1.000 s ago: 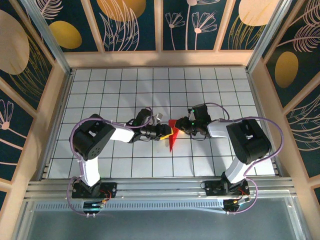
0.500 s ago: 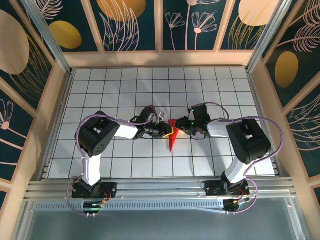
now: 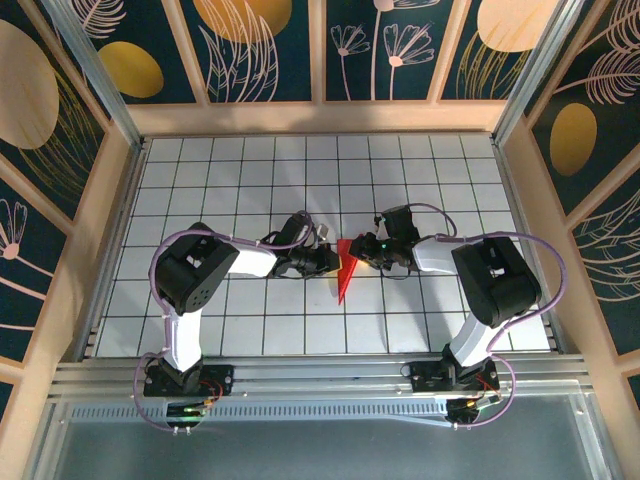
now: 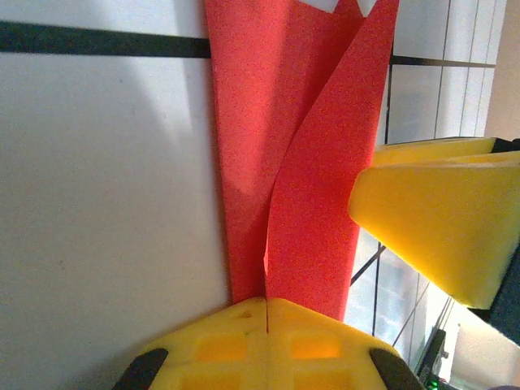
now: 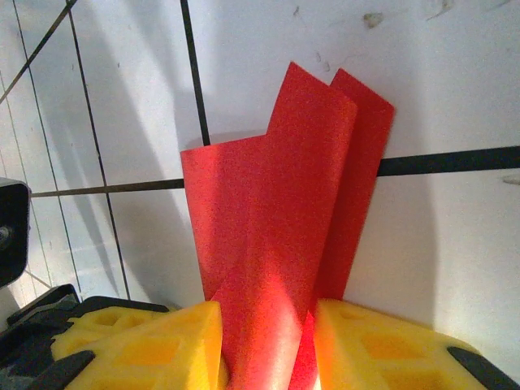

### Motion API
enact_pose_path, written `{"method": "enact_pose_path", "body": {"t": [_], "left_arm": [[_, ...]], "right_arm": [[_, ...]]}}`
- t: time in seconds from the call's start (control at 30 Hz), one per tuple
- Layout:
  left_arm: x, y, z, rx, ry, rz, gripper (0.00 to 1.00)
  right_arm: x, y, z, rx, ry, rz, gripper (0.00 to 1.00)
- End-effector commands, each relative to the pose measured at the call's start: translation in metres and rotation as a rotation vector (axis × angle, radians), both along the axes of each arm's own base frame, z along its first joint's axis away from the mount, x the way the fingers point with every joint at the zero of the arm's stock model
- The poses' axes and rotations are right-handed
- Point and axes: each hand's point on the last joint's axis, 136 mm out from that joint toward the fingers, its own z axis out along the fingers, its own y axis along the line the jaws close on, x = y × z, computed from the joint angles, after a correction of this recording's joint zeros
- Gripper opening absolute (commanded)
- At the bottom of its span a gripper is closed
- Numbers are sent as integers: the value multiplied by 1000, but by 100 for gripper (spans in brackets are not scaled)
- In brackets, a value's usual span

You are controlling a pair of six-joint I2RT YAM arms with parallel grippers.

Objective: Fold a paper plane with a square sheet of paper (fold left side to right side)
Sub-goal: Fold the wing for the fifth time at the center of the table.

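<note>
The left hand (image 4: 266, 307) is clenched on the red paper (image 4: 280, 162). Its two yellow fingers (image 4: 219, 345) meet with no gap, and the paper's end is nipped in the seam between them. From that grip the paper runs straight ahead of the fingertips as two long overlapping layers. One lies flat on the white gridded desk (image 4: 106, 203) and the other is lifted and curls over it. Ahead and to the right of this hand stands one yellow finger (image 4: 435, 215) of the right hand, close against the paper's edge.

The right hand (image 5: 268, 345) has its two yellow fingers (image 5: 150, 349) apart. The paper (image 5: 276, 219) fills the gap between them and touches both inner faces, but I cannot tell whether it is truly squeezed there. Ahead of these fingertips the paper shows two stacked flaps, the upper offset to the left of the lower.

From above, the left hand (image 3: 330, 262) and the right hand (image 3: 362, 250) face each other with the single piece of paper (image 3: 343, 280) between them. Its narrow point reaches sideways from both hands toward the arm bases. In all there are two arms, two hands, four yellow fingers and one red paper.
</note>
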Motion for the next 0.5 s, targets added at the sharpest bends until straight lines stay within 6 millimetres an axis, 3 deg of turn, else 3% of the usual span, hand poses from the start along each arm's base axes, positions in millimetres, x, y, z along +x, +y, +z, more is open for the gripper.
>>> {"method": "enact_pose_path", "body": {"t": [0.0,0.17,0.47], "left_arm": [[5,13,-9,86,-13,31,0],[4,18,-11,108,-14,35,0],[2,12,2,61,-37,13,0]], "right_arm": [[-7,-3,-31,-95,24,12,36],[-6,-3,-31,-99,24,12,36],[-8,-3,-38,-108,43,19,36]]}}
